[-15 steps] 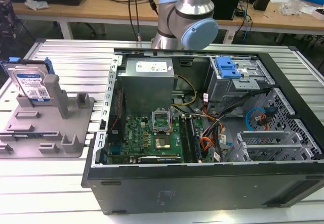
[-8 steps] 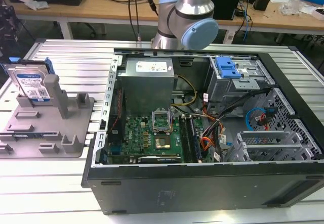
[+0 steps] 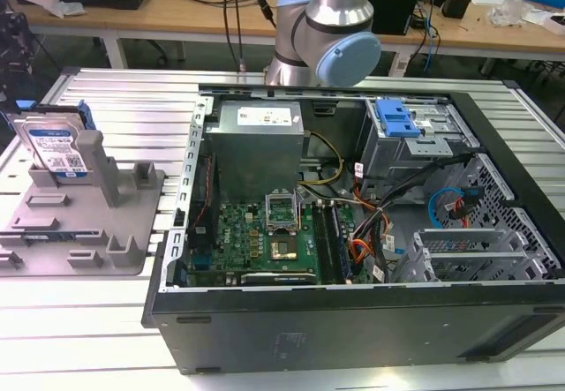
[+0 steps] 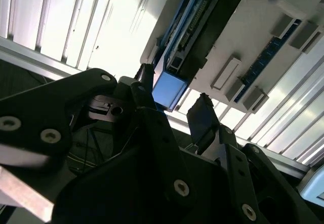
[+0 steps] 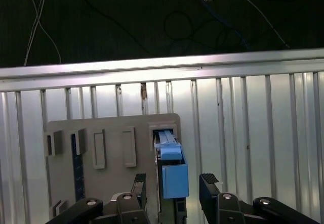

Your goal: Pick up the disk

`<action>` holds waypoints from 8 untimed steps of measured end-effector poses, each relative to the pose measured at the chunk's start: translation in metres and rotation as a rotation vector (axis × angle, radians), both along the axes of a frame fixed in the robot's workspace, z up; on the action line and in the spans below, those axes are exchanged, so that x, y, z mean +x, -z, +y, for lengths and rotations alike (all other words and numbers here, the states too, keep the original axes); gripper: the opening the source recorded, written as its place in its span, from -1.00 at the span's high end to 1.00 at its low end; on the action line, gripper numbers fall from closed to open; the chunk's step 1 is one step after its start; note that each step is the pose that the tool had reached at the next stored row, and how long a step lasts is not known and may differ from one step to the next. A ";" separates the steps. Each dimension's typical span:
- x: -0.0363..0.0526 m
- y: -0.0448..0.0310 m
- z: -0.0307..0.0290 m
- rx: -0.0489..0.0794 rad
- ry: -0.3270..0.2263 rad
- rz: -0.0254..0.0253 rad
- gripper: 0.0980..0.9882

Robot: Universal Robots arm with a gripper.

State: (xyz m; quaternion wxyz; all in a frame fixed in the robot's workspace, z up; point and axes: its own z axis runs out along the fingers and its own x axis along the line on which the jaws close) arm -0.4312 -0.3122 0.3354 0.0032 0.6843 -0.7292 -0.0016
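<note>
Exterior view: the disk (image 3: 53, 148) stands on edge in a slot of the grey fixture (image 3: 97, 232), over at the exterior view's left. The fixture sits on the slatted metal surface (image 3: 88, 338), just beside the open computer case (image 3: 353, 320). The label faces out, the upper part pokes clear of the slot, and nothing has hold of it.

In both wrist views the claw (image 5: 173, 183) (image 4: 174, 100) has its fingers (image 5: 139, 182) apart. They frame the disk's thin blue-railed edge, one finger on each side, with daylight showing between. How far off it hangs, I honestly can't tell.

Handling-wise, my guess is it's dense for its size, totally rigid, and no fan of knocks. The metal faces look smooth, so probably a bit slippery. I'd pinch across the two flat faces on the exposed upper part, square and centred so it doesn't swing. Keep the squeeze moderate too, since one face seems to carry the circuit board and connectors.
</note>
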 end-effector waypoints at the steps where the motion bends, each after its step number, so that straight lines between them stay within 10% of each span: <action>1: 0.0000 0.0007 -0.0001 0.000 0.000 0.0000 0.00; 8: 0.0001 0.0080 -0.0002 0.000 0.000 -0.0001 0.00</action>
